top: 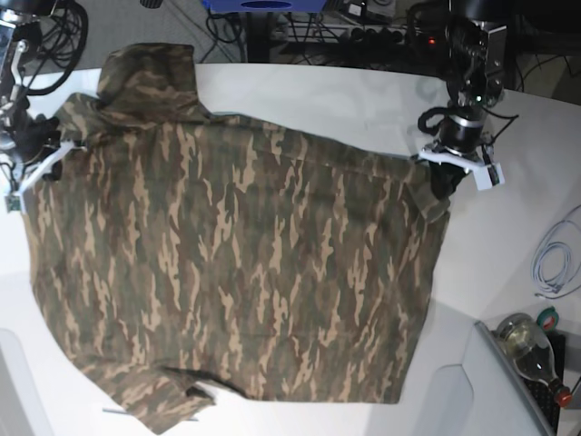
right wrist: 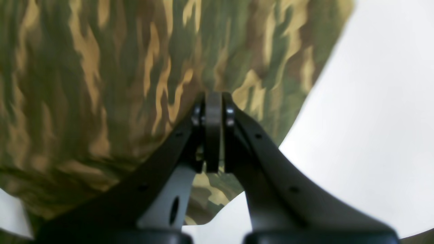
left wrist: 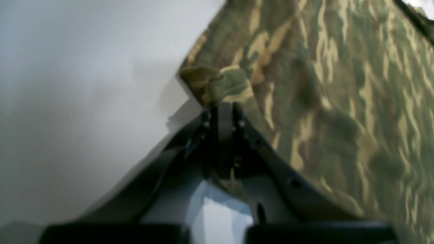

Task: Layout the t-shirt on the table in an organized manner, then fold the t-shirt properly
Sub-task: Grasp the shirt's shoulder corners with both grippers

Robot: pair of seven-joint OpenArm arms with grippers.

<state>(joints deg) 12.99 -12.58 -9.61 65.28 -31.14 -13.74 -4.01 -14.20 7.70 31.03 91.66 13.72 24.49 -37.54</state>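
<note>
- While the camouflage t-shirt [top: 236, 263] lies spread across your white surface [top: 363, 100], only your left tool pinches it.
- Your left tool [left wrist: 222, 101] is clenched on a bunched edge fold.
- Your right tool [right wrist: 213, 98] is shut and empty above the opposite edge.

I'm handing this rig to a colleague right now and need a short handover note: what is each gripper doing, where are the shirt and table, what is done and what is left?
Left gripper: shut on a bunched corner at the edge of the soft camouflage-print t-shirt, on the base view's right.
Right gripper: shut and empty above the shirt's edge, at the base view's left.
The shirt lies spread, mostly flat, over the matte white table; one sleeve points to the far edge, the other lies rumpled at the near edge.
Done: shirt roughly laid out.
Left: smooth the near sleeve and pinched corner, then do every fold; none shows yet.
</note>
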